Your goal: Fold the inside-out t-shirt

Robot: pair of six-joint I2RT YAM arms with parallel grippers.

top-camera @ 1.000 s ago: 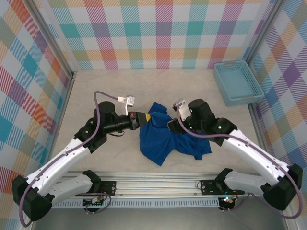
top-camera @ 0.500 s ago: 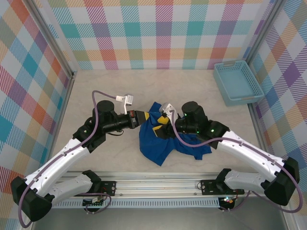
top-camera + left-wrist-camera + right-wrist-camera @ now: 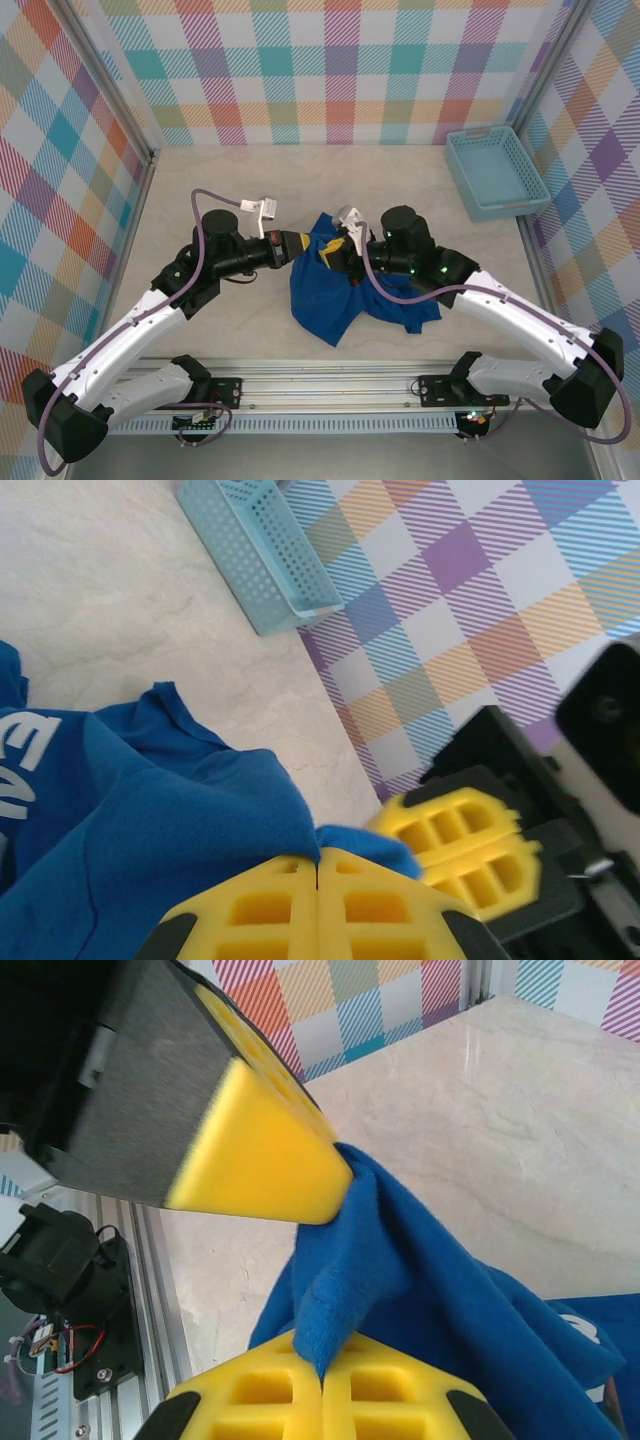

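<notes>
The royal-blue t-shirt lies crumpled at the table's middle, its top edge lifted between both arms. My left gripper is shut on a pinch of the shirt's upper edge. In the left wrist view the blue cloth runs into my closed yellow jaws at the left gripper, with white print at the left. My right gripper faces it, nearly touching, and is shut on a fold of the same cloth. That pinch enters the right gripper from below.
A light-blue lattice basket stands at the back right, near the checked wall, and also appears as the basket in the left wrist view. Bare marbled tabletop surrounds the shirt. The metal rail runs along the near edge.
My right gripper swung left across the shirt to meet the left gripper and closed on the cloth beside it. The left arm barely moved.
</notes>
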